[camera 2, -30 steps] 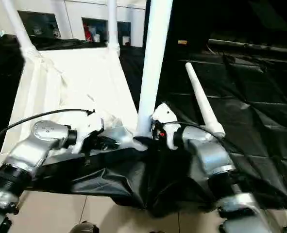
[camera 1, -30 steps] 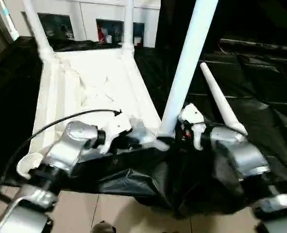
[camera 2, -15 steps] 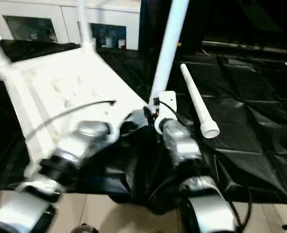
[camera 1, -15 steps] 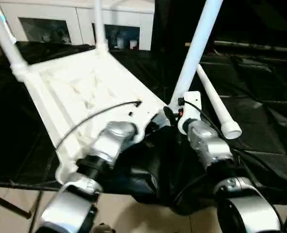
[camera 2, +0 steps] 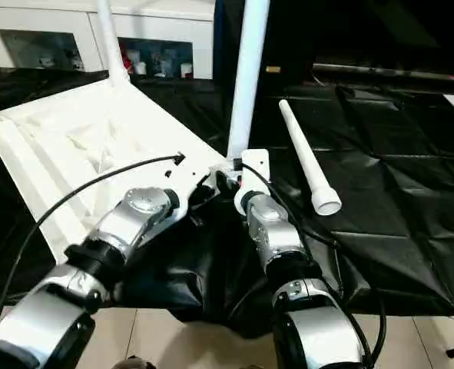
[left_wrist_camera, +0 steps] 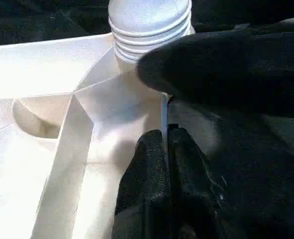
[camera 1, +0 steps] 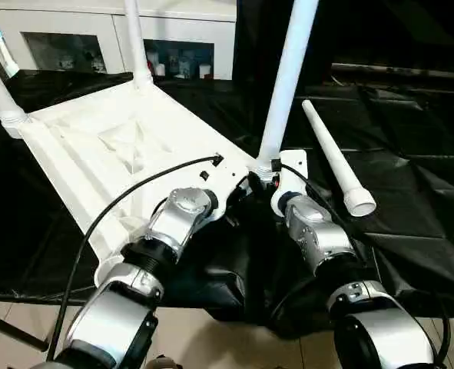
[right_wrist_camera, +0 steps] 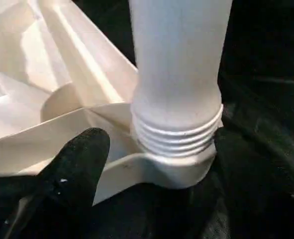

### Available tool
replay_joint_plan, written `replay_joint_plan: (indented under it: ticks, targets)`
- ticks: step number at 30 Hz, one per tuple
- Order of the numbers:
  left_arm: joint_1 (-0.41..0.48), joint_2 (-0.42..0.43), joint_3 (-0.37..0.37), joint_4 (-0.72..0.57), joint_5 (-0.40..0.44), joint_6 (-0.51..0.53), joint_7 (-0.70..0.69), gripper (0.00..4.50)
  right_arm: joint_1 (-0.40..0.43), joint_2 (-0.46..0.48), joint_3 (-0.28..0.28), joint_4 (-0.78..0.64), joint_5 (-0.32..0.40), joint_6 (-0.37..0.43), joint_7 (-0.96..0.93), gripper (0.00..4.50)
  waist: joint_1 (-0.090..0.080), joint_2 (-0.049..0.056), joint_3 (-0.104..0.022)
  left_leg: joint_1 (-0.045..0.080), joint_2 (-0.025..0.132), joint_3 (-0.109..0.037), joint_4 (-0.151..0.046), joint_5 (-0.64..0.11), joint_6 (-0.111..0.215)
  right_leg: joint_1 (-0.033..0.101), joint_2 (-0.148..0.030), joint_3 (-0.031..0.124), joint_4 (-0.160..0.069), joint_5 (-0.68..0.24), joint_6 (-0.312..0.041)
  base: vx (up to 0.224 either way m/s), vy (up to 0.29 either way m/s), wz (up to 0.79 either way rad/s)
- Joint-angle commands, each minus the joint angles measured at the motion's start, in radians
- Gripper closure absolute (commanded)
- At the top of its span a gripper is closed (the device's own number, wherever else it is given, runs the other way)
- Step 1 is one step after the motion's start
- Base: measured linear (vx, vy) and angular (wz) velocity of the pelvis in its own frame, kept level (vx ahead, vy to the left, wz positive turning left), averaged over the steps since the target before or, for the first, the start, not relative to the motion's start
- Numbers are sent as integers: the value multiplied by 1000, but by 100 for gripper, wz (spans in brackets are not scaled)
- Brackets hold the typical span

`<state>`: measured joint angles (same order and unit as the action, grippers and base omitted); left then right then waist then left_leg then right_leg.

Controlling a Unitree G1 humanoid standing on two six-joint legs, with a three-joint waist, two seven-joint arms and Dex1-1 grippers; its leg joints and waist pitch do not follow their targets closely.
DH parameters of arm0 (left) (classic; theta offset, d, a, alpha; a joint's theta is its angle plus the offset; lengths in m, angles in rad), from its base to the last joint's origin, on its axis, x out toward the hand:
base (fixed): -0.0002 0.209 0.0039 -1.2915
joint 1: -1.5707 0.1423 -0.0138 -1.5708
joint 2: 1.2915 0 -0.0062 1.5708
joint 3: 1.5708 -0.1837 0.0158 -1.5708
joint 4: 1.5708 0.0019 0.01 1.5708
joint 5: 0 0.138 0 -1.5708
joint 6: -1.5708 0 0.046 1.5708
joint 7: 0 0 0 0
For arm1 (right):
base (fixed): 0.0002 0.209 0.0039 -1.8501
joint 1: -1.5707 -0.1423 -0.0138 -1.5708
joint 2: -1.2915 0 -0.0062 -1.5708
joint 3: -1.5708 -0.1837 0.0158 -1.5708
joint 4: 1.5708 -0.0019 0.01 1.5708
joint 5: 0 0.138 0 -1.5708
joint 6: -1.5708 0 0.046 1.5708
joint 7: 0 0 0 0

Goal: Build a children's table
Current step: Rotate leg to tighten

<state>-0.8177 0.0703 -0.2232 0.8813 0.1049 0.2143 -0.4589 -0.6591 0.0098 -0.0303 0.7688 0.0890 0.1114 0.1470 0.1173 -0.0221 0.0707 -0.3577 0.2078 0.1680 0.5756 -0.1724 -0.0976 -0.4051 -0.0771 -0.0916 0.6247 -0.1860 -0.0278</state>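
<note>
The white table top (camera 1: 119, 146) lies underside up on a black sheet. Two legs (camera 1: 134, 38) stand in its far corner sockets. A third leg (camera 1: 288, 77) stands upright in the near right socket, its threaded base (right_wrist_camera: 176, 134) seated there. A loose leg (camera 1: 334, 157) lies on the sheet to the right. My left gripper (left_wrist_camera: 167, 149) is shut on the top's thin rim beside that socket. My right gripper (right_wrist_camera: 171, 164) is open around the leg's base, one finger (right_wrist_camera: 77, 169) standing apart from it.
A white cabinet (camera 1: 180, 31) with glass doors stands behind the table top. The black sheet (camera 1: 411, 154) covers the platform and hangs over its near edge, with tiled floor (camera 1: 211, 338) below. A black cable (camera 1: 134, 196) arcs over my left forearm.
The table top has turned on the sheet. My right gripper's fingers have spread wider at the leg's base. The left gripper stays shut on the rim.
</note>
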Motion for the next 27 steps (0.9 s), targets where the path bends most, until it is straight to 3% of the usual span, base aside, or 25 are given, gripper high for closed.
replay_joint_plan:
  ticks: [1, 3, 8, 9, 10, 13, 15, 16, 17, 18, 19, 20, 21, 22, 24, 25, 26, 27]
  targets:
    - [-52, 8, 87, 43, -41, -76, 70, 405, 36, -29, 11, -106, -18, 20, 21, 72, 11, 10, -85, 1, 12, -4, -56, -132, 28, 67, -66, 56, -77, -86, -154, 0, 0, 0]
    - [-76, 15, 116, 66, -47, -103, 129, 394, 64, -44, 15, -150, -23, 33, 28, 72, 9, 6, -88, -10, 11, -8, -54, -97, 32, 78, -69, 55, -65, -25, -169, 0, 0, 0]
    - [-106, 34, 174, 81, -49, -205, 292, 353, 97, -55, 20, -184, -21, 52, 21, 72, 10, 11, -89, -7, 13, -7, -49, -95, 51, 72, -68, 53, -63, 16, -197, 0, 0, 0]
    - [-101, 43, 186, 71, -54, -218, 309, 352, 107, -53, 24, -192, -24, 58, 20, 72, 10, 7, -89, -6, 15, -6, -49, -95, 54, 73, -70, 52, -63, 12, -203, 0, 0, 0]
    - [-95, 53, 198, 63, -55, -229, 324, 325, 120, -51, 30, -211, -29, 70, 19, 72, 12, 8, -89, -5, 16, -5, -48, -86, 60, 70, -68, 53, -61, 25, -208, 0, 0, 0]
    - [-35, 86, 230, -36, -53, -214, 340, 312, 146, -43, 43, -253, -32, 98, 24, 72, 16, 9, -90, -6, 19, -7, -48, -67, 71, 71, -71, 51, -55, 50, -219, 0, 0, 0]
    - [57, 118, 244, -198, -41, -158, 338, 297, 159, -44, 59, -280, -35, 115, 35, 72, 17, 12, -88, -5, 21, -6, -49, -80, 65, 67, -72, 52, -57, 33, -220, 0, 0, 0]
    - [141, 143, 264, -342, -25, -105, 345, 271, 167, -46, 69, -294, -37, 126, 44, 72, 18, 17, -86, -7, 24, -9, -52, -83, 60, 66, -73, 51, -55, 31, -220, 0, 0, 0]
    - [199, 159, 278, -440, -15, -69, 350, 271, 173, -47, 75, -305, -38, 133, 50, 72, 18, 20, -89, -1, 34, -9, -52, -90, 51, 66, -78, 51, -50, 39, -226, 0, 0, 0]
    - [199, 159, 278, -440, -15, -69, 350, 270, 173, -47, 75, -305, -38, 133, 50, 72, 9, 18, -83, -10, 32, -9, -55, -97, 49, 66, -73, 50, -54, 27, -220, 0, 0, 0]
    - [247, 174, 291, -515, -7, -42, 360, 255, 179, -47, 79, -313, -37, 138, 55, 72, 12, 22, -81, 4, 25, -2, -52, -127, 42, 54, -68, 52, -63, -7, -213, 0, 0, 0]
    - [311, 188, 325, -605, 2, -24, 386, 255, 187, -47, 82, -322, -36, 145, 60, 72, 14, 23, -83, 3, 29, -4, -53, -131, 36, 58, -70, 52, -59, -9, -212, 0, 0, 0]
    - [335, 192, 340, -635, 5, -22, 396, 238, 190, -46, 83, -324, -36, 147, 60, 72, 15, 20, -73, -6, 31, -7, -61, -154, 30, 59, -72, 52, -63, -41, -202, 0, 0, 0]
    - [428, 194, 406, -747, 22, -33, 449, 227, 200, -42, 85, -326, -35, 153, 60, 72, 20, 16, -71, 0, 31, -6, -63, -191, 21, 56, -73, 52, -71, -97, -186, 0, 0, 0]
    - [517, 183, 465, -846, 47, -46, 508, 222, 207, -37, 87, -326, -35, 159, 56, 72, 17, 20, -67, -5, 32, -9, -68, -220, 10, 55, -70, 52, -75, -138, -168, 0, 0, 0]
    - [517, 183, 465, -846, 47, -46, 508, 208, 207, -37, 87, -326, -35, 159, 56, 72, 19, 21, -68, 2, 29, -7, -67, -235, 8, 49, -67, 54, -79, -160, -154, 0, 0, 0]
    - [584, 171, 496, -932, 65, -4, 541, 192, 209, -34, 91, -331, -34, 167, 53, 72, 24, 29, -65, 2, 28, -9, -69, -253, 2, 46, -65, 54, -82, -178, -142, 0, 0, 0]
    - [584, 171, 496, -932, 65, -4, 541, 192, 209, -34, 91, -331, -34, 167, 53, 72, 22, 26, -64, 3, 29, -8, -69, -263, 0, 45, -64, 55, -83, -183, -139, 0, 0, 0]
